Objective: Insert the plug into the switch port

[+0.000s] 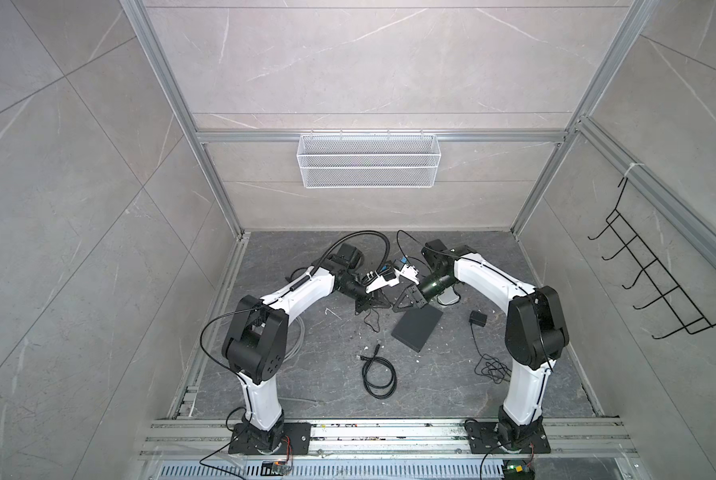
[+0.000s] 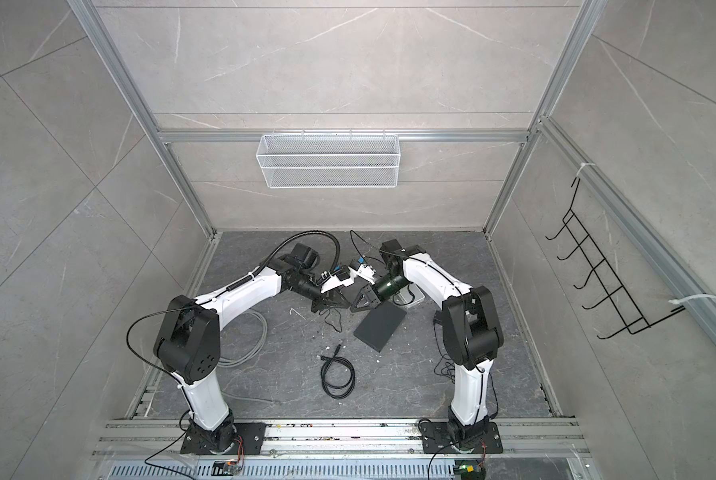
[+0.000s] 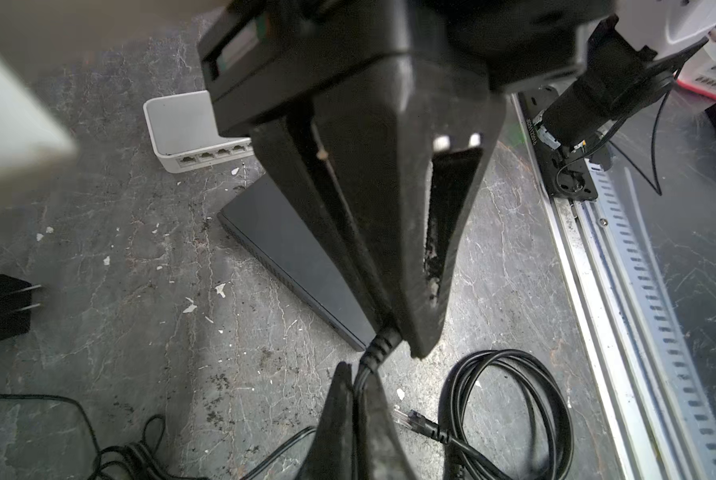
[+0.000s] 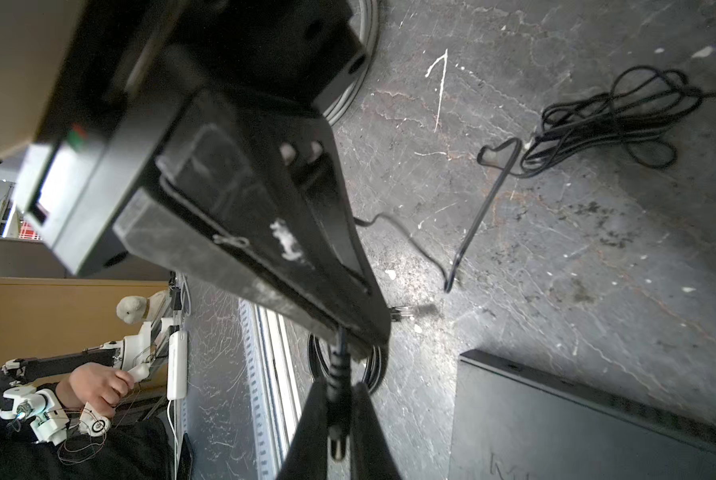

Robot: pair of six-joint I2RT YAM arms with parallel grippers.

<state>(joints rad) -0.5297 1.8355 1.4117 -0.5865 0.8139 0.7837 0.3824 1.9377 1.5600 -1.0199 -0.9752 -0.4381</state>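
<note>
Between left end effector (image 3: 356, 376) and right end effector (image 3: 404, 337) — the plug (image 3: 379, 347); both clamped on it.

Both arms fold inward, left tool (image 1: 379, 304) and right tool (image 1: 400, 306) nearly tip to tip — both clamped tight.

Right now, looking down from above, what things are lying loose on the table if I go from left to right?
In a top view: grey cable → coiled black cable → flat black box.
</note>
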